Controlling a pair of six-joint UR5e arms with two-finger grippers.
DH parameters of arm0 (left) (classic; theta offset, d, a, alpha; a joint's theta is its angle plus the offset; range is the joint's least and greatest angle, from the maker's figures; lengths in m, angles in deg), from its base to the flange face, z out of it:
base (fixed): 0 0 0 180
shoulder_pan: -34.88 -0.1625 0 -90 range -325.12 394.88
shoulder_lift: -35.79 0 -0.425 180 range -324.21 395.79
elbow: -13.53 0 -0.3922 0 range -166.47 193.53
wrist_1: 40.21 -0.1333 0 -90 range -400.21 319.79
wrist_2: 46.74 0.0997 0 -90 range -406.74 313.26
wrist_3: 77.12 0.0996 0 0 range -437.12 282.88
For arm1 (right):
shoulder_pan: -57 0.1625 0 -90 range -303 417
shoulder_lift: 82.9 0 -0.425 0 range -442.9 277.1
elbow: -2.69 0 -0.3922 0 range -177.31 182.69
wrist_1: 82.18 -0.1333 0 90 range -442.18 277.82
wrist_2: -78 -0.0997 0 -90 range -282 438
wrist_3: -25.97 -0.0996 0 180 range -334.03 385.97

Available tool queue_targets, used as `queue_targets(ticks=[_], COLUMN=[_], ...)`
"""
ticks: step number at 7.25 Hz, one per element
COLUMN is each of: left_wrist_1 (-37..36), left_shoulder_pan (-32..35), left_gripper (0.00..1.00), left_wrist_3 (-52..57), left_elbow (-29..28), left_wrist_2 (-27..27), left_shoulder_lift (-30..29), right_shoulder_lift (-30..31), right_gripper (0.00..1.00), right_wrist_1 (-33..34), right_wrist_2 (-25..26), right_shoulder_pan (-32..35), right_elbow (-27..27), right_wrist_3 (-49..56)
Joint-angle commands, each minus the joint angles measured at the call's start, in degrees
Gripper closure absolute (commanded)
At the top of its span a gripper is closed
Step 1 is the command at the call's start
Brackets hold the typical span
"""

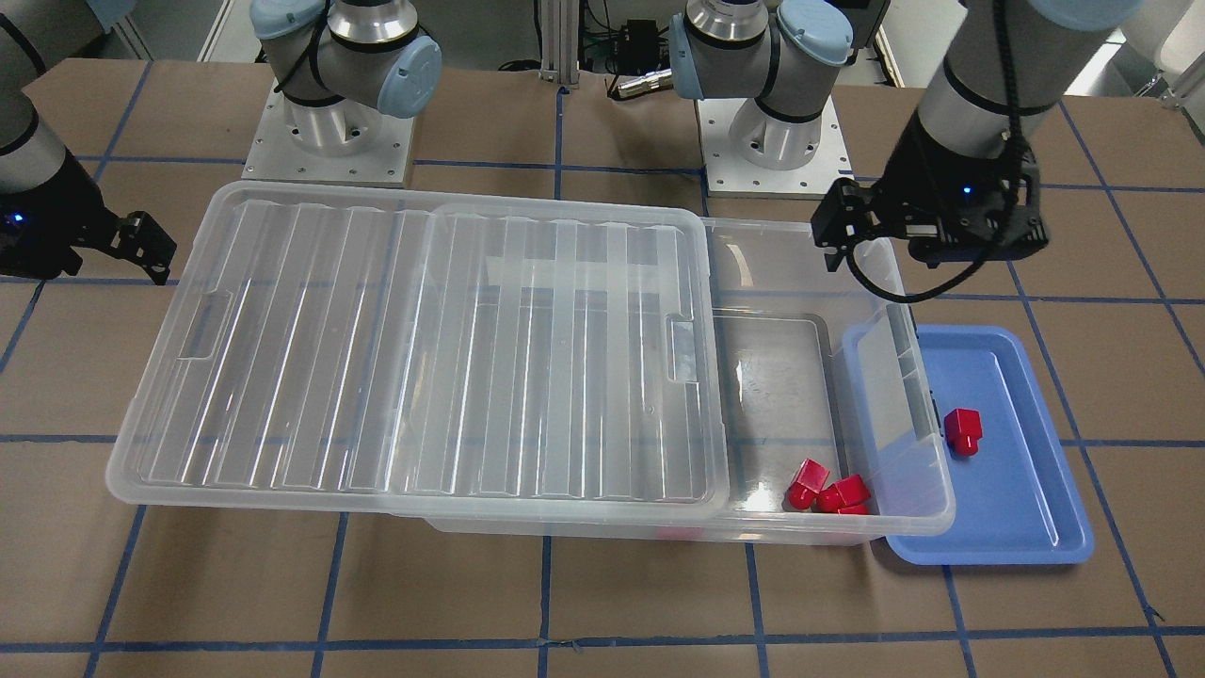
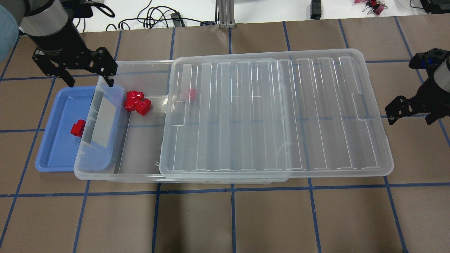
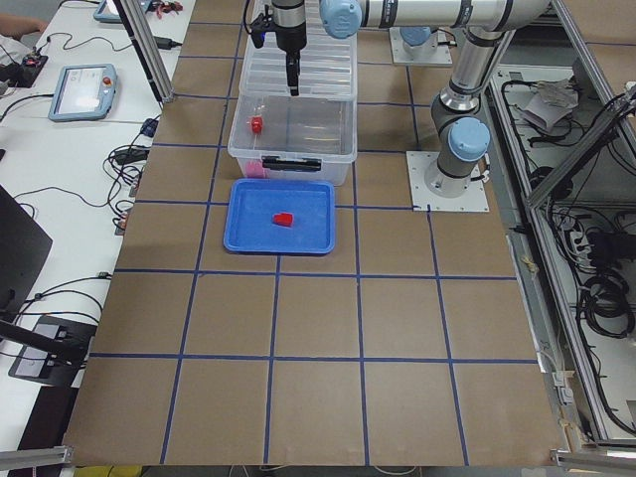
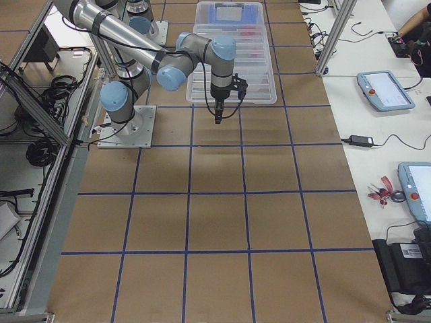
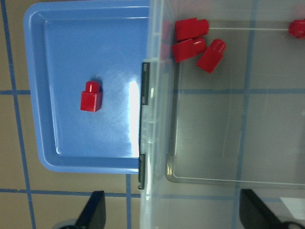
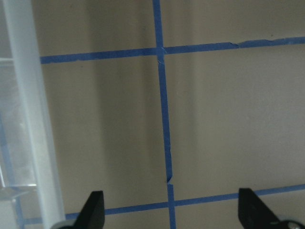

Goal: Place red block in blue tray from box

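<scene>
Item: red block (image 2: 78, 127) — lying in blue tray (image 2: 52, 151); spare red blocks (image 2: 137, 102) loose in box (image 2: 105, 174), left end. Left gripper (image 2: 89, 75) wide open, empty, above box rim. Risk: descending fingers (image 2: 107, 66) clip rim — box shoves tray.

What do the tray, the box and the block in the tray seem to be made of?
Tray: probably moulded plastic, glossy blue; a bright glare patch sits on its floor.
Box: clear rigid-looking plastic; the tape lines show through its floor.
Block: opaque red plastic, it seems, smooth with a faint sheen.
</scene>
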Motion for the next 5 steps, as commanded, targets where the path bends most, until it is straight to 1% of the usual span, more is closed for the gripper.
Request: queue_targets(ticks=[1, 2, 4, 5], left_wrist_1=[0.1, -0.2, -0.6, -0.3], left_shoulder_pan=[4.8, 3.9, 0.2, -0.5], left_gripper=[0.0, 0.0, 0.0, 0.0], left_wrist_3=[-7.1, -6.0, -4.9, -6.1], left_elbow=[2.0, 2.6, 3.0, 3.5], left_wrist_2=[-2.0, -3.3, -2.9, -2.9], left_shoulder_lift=[0.8, 2.2, 3.6, 3.6], right_shoulder_lift=[-0.2, -0.2, -0.6, -1.1], right_gripper=[0.0, 0.0, 0.0, 0.0], right_wrist_1=[0.8, 0.8, 2.8, 3.9], right_wrist_2=[-4.6, -4.6, -4.7, -4.8], right_shoulder_pan=[0.7, 2.6, 8.9, 11.0], right_elbow=[-0.5, -0.5, -0.3, 0.1], right_wrist_3=[-2.3, -2.9, -6.1, -10.2])
